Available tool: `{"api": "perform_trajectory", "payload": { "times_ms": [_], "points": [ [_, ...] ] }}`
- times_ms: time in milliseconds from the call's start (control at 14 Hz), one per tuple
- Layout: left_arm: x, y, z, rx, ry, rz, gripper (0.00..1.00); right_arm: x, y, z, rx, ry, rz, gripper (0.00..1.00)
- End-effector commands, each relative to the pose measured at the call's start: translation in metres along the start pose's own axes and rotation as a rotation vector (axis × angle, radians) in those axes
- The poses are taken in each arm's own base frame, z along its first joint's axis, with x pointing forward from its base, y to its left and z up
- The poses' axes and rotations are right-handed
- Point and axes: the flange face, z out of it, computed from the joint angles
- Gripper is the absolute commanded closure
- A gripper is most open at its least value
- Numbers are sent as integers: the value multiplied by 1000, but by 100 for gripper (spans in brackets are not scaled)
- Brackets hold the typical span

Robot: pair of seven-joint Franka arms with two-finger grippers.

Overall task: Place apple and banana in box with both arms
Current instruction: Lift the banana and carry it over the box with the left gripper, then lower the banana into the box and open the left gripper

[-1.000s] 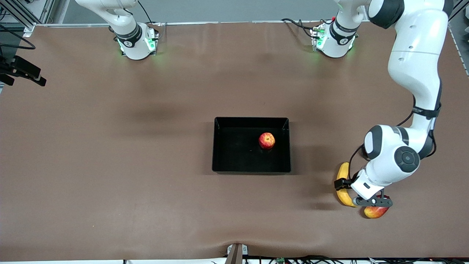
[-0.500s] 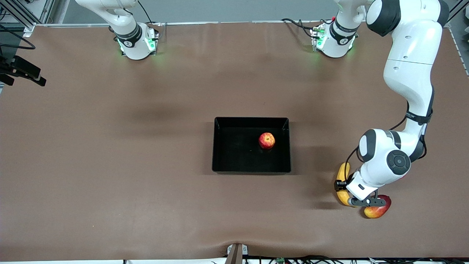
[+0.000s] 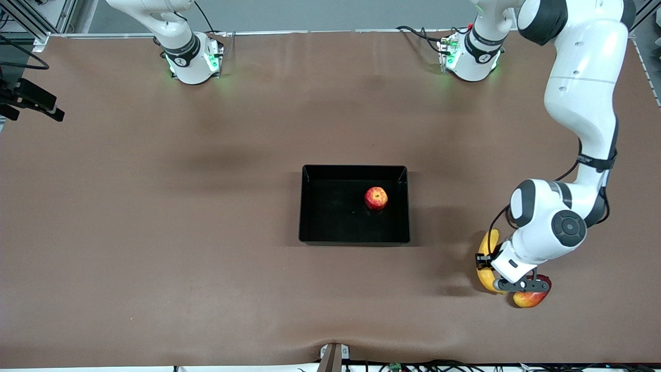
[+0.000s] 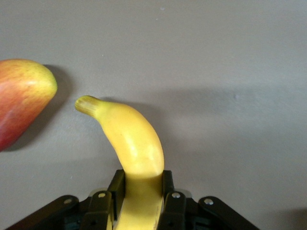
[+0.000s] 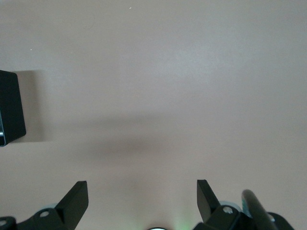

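Gripping the banana [image 4: 132, 143] at the left arm's end of the table: left gripper [image 4: 139, 203] has its fingers [image 4: 171, 201] clamped tight on the fruit's body, down at table level just beside a red-yellow mango [image 3: 530, 298]. Apple [image 3: 376, 198] already sits in the box [image 3: 310, 206] mid-table. Right gripper [image 5: 143, 196] waits up high over bare table near its base, jaws spread wide, holding nothing. Step in hand: banana pickup. Next likely calls for lifting clear of the mango, carrying over the box, then releasing.
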Motion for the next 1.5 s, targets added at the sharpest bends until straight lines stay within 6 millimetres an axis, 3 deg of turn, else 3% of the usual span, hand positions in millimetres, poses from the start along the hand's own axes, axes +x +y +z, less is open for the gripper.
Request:
{"api": "perform_trajectory", "payload": {
  "times_ms": [0, 143, 357, 714, 857, 1143, 1429],
  "points": [
    [-9, 30, -61, 24, -43, 42, 100, -5, 2, -8, 19, 14, 2, 0],
    [-16, 66, -86, 27, -62, 65, 100, -3, 2, -8, 19, 13, 2, 0],
    [-36, 159, -107, 29, -56, -4, 100, -3, 2, -9, 19, 14, 2, 0],
    [-84, 294, -105, 18, -42, -40, 100, -2, 3, -8, 19, 11, 3, 0],
    [-107, 355, -95, 9, -23, -31, 100, -2, 3, -9, 19, 13, 3, 0],
    [-147, 422, -73, 34, 57, -44, 100, -3, 3, -8, 19, 7, 3, 0],
    [-154, 443, -47, -25, 103, -56, 100, -3, 3, -8, 19, 5, 3, 0]
  ]
}}
